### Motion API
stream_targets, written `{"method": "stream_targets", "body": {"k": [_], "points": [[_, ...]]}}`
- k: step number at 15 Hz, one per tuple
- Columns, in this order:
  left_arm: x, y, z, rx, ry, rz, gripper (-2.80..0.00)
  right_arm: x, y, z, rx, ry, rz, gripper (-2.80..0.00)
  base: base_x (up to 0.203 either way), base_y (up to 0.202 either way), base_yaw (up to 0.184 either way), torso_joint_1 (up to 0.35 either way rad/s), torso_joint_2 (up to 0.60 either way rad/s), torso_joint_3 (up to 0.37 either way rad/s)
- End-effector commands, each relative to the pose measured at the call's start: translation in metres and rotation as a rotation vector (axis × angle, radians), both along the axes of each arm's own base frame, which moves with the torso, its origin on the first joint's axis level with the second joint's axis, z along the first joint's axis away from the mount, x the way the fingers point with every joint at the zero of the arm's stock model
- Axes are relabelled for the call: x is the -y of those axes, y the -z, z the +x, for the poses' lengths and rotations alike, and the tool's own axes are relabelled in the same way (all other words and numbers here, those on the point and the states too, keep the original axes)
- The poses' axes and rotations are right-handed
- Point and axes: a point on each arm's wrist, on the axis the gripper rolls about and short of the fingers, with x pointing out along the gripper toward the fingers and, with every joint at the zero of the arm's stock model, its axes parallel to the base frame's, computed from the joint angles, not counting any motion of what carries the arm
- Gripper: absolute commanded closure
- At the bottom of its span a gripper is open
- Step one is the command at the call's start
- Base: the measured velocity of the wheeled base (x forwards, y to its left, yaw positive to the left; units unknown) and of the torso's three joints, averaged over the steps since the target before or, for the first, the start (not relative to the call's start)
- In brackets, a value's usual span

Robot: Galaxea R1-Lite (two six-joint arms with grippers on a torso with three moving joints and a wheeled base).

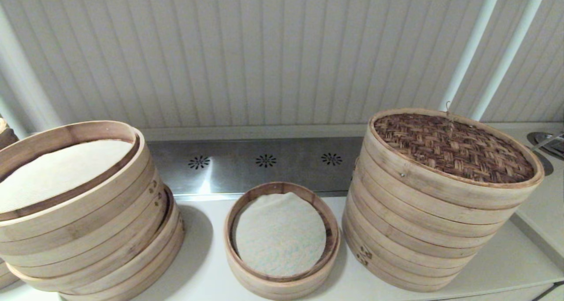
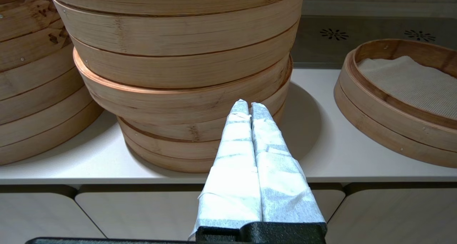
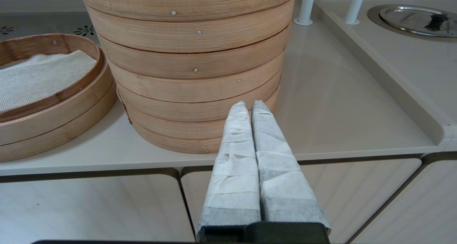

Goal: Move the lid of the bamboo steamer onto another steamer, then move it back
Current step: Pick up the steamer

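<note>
Head view gives me the white counter (image 1: 202, 270) first, running across the whole lower field, with a steel vent strip (image 1: 264, 164) at 12 o'clock behind the baskets. At 9 o'clock I see the wide leaning stack (image 1: 83, 230), open on top with a cream liner, its upper tiers shifted off the lower ones. At 3 o'clock stands the tall stack (image 1: 423, 230), and the bamboo steamer lid (image 1: 456, 149) sits on top of it, dark herringbone weave up, pale rim band around it, its twine loop at the far edge. Between the two stacks, at 6 o'clock, I have the low single steamer (image 1: 282, 239), uncovered, white cloth liner showing inside its dark inner rim; it sits just beside the tall stack and apart from the leaning one. Two white pipes (image 1: 493, 50) rise at 1 o'clock, and a metal pot lid (image 3: 414, 19) rests in the counter beyond them. Neither arm shows in the head view. From the left wrist camera I see the left gripper (image 2: 250, 104) off the counter's front edge, its paper-wrapped fingers pressed together and empty, pointing at the leaning stack. The right gripper (image 3: 250, 104) does likewise, fingers pressed together on nothing, facing the base of the tall stack.
</note>
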Motion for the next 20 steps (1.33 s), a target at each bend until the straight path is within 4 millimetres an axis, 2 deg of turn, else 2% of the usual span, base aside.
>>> {"method": "stream_targets", "body": {"k": [1, 6, 7, 9, 11, 13, 16, 20], "points": [[0.000, 0.000, 0.000, 0.001, 0.000, 0.000, 0.00, 0.000, 0.000, 0.000, -0.001, 0.000, -0.004, 0.00, 0.000, 0.000, 0.000, 0.000, 0.00, 0.000], [0.000, 0.000, 0.000, 0.001, 0.000, 0.000, 0.00, 0.000, 0.000, 0.000, 0.006, 0.002, -0.013, 0.00, 0.000, 0.000, 0.000, 0.000, 0.00, 0.000], [0.000, 0.000, 0.000, 0.001, 0.000, 0.000, 0.00, 0.000, -0.006, -0.002, 0.024, -0.001, -0.017, 0.00, 0.000, 0.000, 0.000, 0.000, 0.00, 0.000], [0.000, 0.000, 0.000, 0.001, 0.000, 0.000, 0.00, 0.000, -0.032, -0.010, 0.090, -0.009, -0.019, 0.00, 0.000, 0.000, 0.000, 0.000, 0.00, 0.000], [0.000, 0.000, 0.000, 0.001, 0.000, 0.000, 0.00, 0.000, -0.067, -0.023, 0.141, -0.007, -0.021, 0.00, 0.000, 0.000, 0.000, 0.000, 0.00, 0.000], [0.000, 0.000, 0.000, 0.001, 0.000, 0.000, 0.00, 0.000, -0.102, -0.024, 0.137, -0.006, -0.028, 0.00, 0.000, 0.000, 0.000, 0.000, 0.00, 0.000], [0.000, 0.000, 0.000, 0.001, 0.000, 0.000, 0.00, 0.000, -0.151, -0.007, 0.098, -0.003, -0.032, 0.00, 0.000, 0.000, 0.000, 0.000, 0.00, 0.000], [0.000, 0.000, 0.000, 0.001, 0.000, 0.000, 0.00, 0.000, -0.218, 0.046, 0.029, -0.004, -0.032, 0.00, 0.000, 0.000, 0.000, 0.000, 0.00, 0.000]]}}
